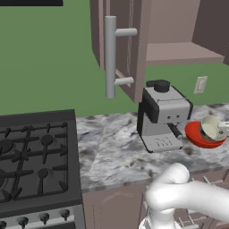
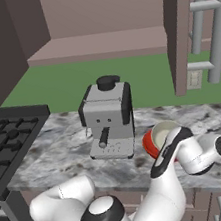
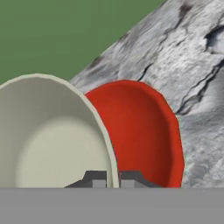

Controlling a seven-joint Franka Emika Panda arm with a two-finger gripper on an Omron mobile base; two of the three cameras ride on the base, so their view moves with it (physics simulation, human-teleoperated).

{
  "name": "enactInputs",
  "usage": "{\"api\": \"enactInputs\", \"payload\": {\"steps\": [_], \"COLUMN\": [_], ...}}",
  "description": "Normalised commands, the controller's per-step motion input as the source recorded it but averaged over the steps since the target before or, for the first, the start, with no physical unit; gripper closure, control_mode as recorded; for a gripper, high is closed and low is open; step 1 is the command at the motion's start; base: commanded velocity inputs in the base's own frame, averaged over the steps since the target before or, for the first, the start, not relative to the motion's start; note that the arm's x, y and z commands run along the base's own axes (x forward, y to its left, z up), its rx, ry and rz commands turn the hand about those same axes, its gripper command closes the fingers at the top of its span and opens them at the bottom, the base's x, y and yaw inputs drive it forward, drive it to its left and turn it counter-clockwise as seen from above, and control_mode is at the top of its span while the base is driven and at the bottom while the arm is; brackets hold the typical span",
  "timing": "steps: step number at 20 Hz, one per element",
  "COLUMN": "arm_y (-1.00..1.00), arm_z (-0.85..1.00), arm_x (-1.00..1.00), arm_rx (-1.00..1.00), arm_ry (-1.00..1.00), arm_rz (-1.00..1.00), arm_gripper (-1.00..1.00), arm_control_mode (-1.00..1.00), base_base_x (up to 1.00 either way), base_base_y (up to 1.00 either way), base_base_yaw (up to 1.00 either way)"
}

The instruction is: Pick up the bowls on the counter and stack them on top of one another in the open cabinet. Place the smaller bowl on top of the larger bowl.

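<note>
The small cream bowl (image 3: 48, 140) is tilted on its side, and my gripper (image 3: 113, 180) is shut on its rim, one fingertip on each side of the wall. It hangs right over the wide red bowl (image 3: 140, 135), which sits on the marbled counter (image 3: 197, 65). In the left base view the cream bowl (image 1: 211, 127) leans above the red bowl (image 1: 201, 137) at the right edge, just right of the coffee machine. From the right base view the cream bowl (image 2: 162, 133) and the red bowl (image 2: 148, 146) show partly behind my arm. The open cabinet's shelf (image 1: 179, 53) is above them.
A grey and black coffee machine (image 1: 163, 117) stands on the counter (image 1: 112, 147) right beside the bowls. The black gas stove (image 1: 36, 156) takes the left side. The cabinet door with its long grey bar handle (image 1: 110, 56) hangs open above the machine.
</note>
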Motion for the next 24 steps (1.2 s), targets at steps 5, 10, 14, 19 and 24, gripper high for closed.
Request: {"api": "enactInputs", "payload": {"steps": [5,10,14,19,24], "arm_y": [-0.05,-0.05,-0.06,-0.03,0.0], "arm_z": [-0.17,-0.14,-0.13,-0.13,-0.08], "arm_x": [0.15,0.16,0.14,0.06,0.0], "arm_rx": [-0.03,-0.01,0.0,0.0,0.0], "arm_ry": [0.0,0.0,0.0,0.0,0.0], "arm_rz": [-0.06,-0.06,-0.05,-0.04,-0.02], "arm_gripper": [1.0,1.0,1.0,1.0,1.0], "arm_control_mode": [-1.0,-1.0,-1.0,-1.0,-1.0], "base_base_x": [0.0,0.0,0.0,0.0,0.0], "base_base_y": [0.0,0.0,0.0,0.0,0.0], "base_base_yaw": [0.0,0.0,0.0,0.0,0.0]}}
